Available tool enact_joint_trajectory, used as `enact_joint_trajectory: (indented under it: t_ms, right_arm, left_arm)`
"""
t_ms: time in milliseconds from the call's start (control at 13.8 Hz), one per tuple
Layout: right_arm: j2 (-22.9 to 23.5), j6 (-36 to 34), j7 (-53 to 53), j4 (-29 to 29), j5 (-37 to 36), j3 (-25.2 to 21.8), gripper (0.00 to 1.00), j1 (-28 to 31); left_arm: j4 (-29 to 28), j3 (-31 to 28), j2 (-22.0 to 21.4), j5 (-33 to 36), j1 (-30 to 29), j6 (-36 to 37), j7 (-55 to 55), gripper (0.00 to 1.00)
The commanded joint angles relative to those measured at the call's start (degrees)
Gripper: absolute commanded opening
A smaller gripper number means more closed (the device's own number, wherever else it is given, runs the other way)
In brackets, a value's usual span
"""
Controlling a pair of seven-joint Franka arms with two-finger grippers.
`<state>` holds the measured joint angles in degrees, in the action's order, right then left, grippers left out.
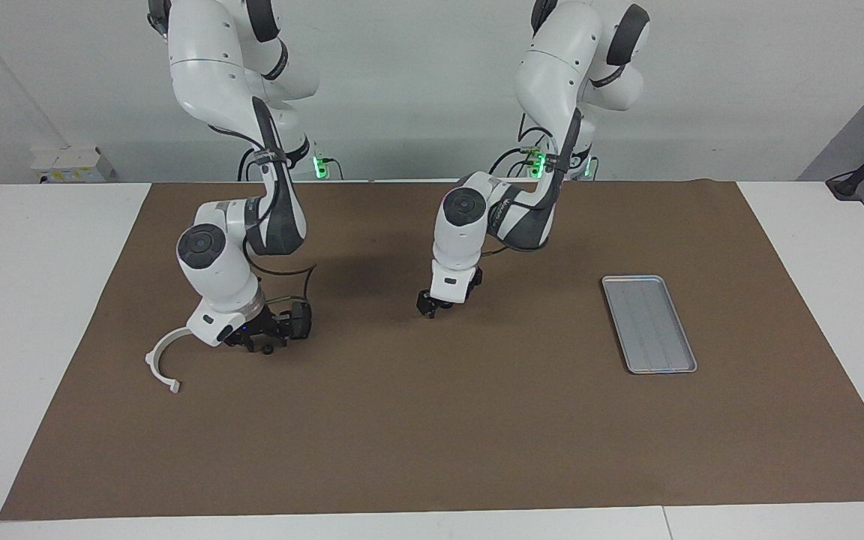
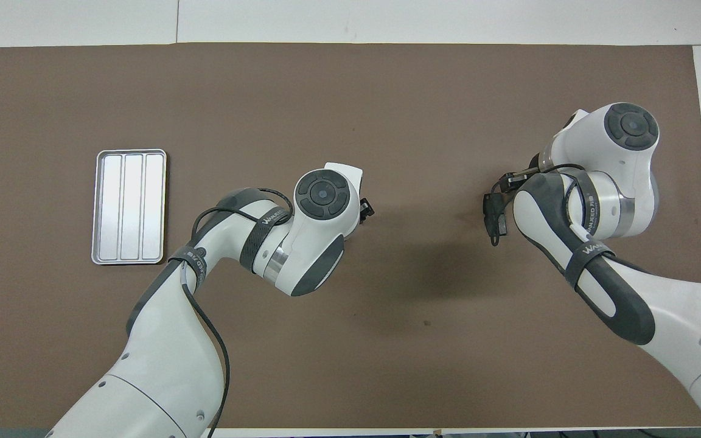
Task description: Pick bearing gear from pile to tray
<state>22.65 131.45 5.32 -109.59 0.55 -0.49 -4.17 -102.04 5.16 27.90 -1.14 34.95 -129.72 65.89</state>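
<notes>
The pile lies toward the right arm's end of the mat. Its white half-ring bracket (image 1: 159, 361) shows plainly. A tiny black round piece (image 1: 268, 349), which I take for the bearing gear, sits on the mat. My right gripper (image 1: 256, 344) is down low at that piece, beside the bracket; whether it touches or holds anything I cannot make out. In the overhead view the right arm's wrist (image 2: 600, 176) covers the pile. My left gripper (image 1: 426, 309) hangs open and empty just over the mat's middle. The silver ribbed tray (image 1: 648, 323) (image 2: 129, 207) lies toward the left arm's end with nothing in it.
A brown mat (image 1: 432, 450) covers most of the white table (image 1: 34, 300). The right gripper's dark camera block and cable (image 2: 495, 214) stick out beside its wrist, toward the middle of the mat.
</notes>
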Motion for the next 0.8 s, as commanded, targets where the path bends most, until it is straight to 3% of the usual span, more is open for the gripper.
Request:
enact_joint_trajectory:
  t_ms: [0,217,290,435,507,725]
  right_arm:
    - [-0.1,1.5,2.2,-0.7,0.8,0.2,0.38,0.3]
    - [0.0,1.5,2.2,-0.6,0.8,0.2,0.06,0.3]
    - [0.0,1.5,2.2,-0.5,0.7,0.2,0.00,0.4]
    - [0.2,1.5,2.0,0.3,0.6,0.2,0.00,0.3]
    - [0.1,1.4,2.0,0.9,0.4,0.1,0.00,0.3]
    - [-0.5,0.0,2.0,3.1,0.2,0.1,0.00,0.3]
  left_arm:
    - [-2.0,-0.9,-0.6,1.1,1.0,-2.3,1.3,0.84]
    - [-2.2,-0.9,-0.6,1.1,0.9,-2.8,1.2,0.56]
    - [-2.2,-0.9,-0.6,1.1,0.9,-2.7,1.2,0.45]
    - [-2.3,-0.9,-0.7,1.8,1.0,-2.6,1.3,0.10]
    - [-2.3,-0.9,-0.7,3.1,0.9,-2.2,1.2,0.00]
    - [-1.9,-0.9,-0.8,3.4,0.4,-0.2,0.9,0.00]
